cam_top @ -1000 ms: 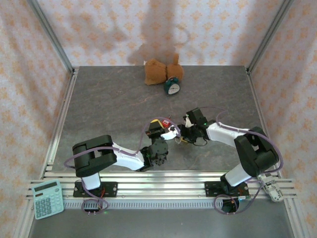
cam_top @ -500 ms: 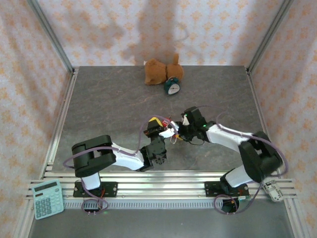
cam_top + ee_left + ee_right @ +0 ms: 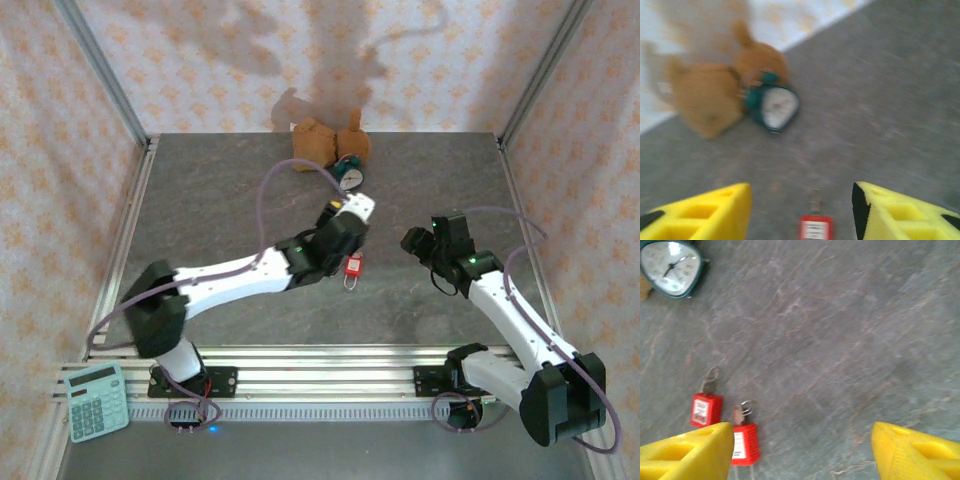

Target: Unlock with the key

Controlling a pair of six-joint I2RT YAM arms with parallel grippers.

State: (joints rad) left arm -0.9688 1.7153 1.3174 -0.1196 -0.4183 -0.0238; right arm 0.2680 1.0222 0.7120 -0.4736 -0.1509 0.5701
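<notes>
Key (image 3: 736, 415) is lying near the middle of the tabletop (image 3: 840, 340), at the end of the nearer red padlock (image 3: 745, 444), beside a small ring (image 3: 746, 407). Long axis is running in line with that padlock, roughly toward the clock (image 3: 671, 266) at the far edge. Left end effector (image 3: 801, 207) is hovering spread, gripping nothing. Right end effector (image 3: 800, 445) is also hovering spread and empty.

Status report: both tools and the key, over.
Left tool open, empty, by a red padlock. Right tool open, empty. Key at the end of the nearer red padlock. Nothing blocking.
</notes>
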